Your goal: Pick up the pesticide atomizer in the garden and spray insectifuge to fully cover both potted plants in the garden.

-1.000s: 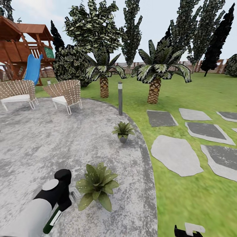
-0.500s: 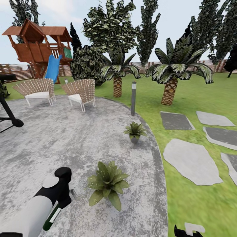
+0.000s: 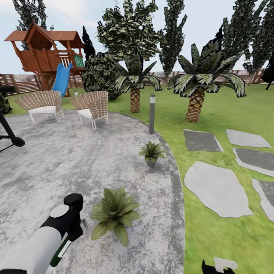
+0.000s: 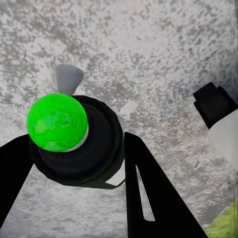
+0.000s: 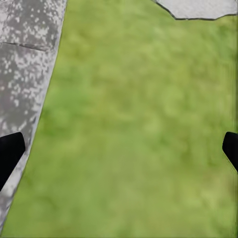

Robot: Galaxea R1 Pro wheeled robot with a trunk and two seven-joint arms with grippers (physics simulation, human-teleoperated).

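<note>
My left gripper is low at the left, over the round paved patio, shut on the pesticide atomizer, a slim dark green bottle with a white label. In the left wrist view the atomizer's black top with a bright green ball sits between the black fingers. The nearer potted plant stands just right of that gripper, a short gap away. The farther potted plant is by the patio's edge. My right gripper hangs open over lawn, and part of it shows in the head view.
Black grill legs stand at the left edge. Two wicker chairs sit at the patio's back, and a grey bollard lamp at its rim. Stepping stones cross the grass at the right. Palms and a playhouse with a slide lie beyond.
The whole picture has shifted: the camera swung left, bringing the grill legs into sight, then eased back slightly. My left arm keeps its pose with the atomizer held.
</note>
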